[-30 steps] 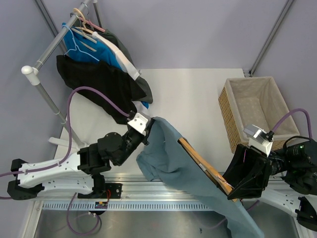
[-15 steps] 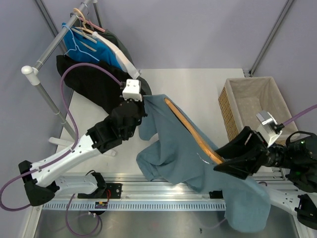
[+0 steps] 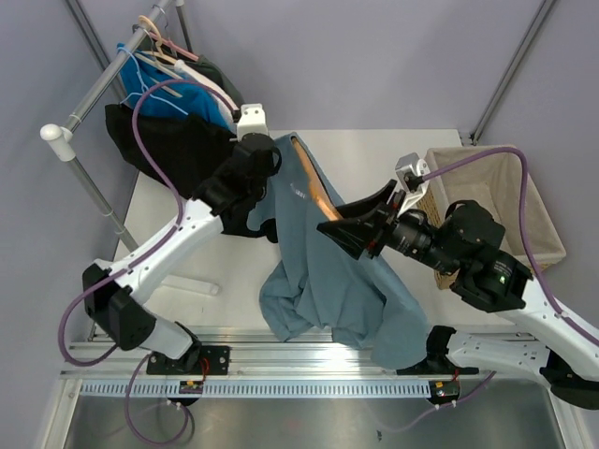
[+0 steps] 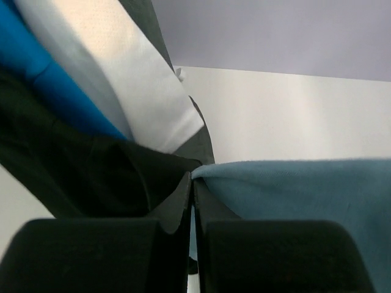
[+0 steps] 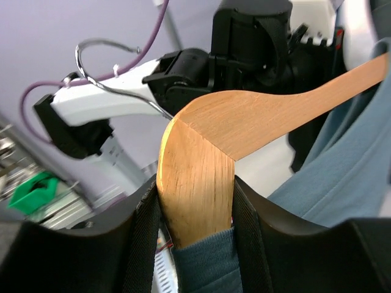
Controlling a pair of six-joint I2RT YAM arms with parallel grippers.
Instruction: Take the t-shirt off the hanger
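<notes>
Above the middle of the table (image 3: pixel 393 159) the blue-grey t-shirt (image 3: pixel 328 281) hangs between the two arms, most of it sagging toward the near edge. Its far-left corner is drawn up to the left gripper (image 3: pixel 265 159). The wrist view there shows the jaws pressed together on the edge of the cloth, just beside the dark garments on the rack (image 3: pixel 178 140). The wooden hanger (image 3: pixel 311 185) lies bare along the top of the shirt. Its long axis runs from a free tip close to the left gripper, diagonally down and to the right, into the right gripper (image 3: pixel 344 234). That gripper clamps the wood near its bend, with a fold of the shirt bunched just under the jaws. The hanger's free arm therefore points toward the left arm, and the cloth trails off on the right arm's side. Judging from this, the shirt will clear only if the two grips part along that diagonal. The basket (image 3: pixel 510 173) stands well apart on the right.
</notes>
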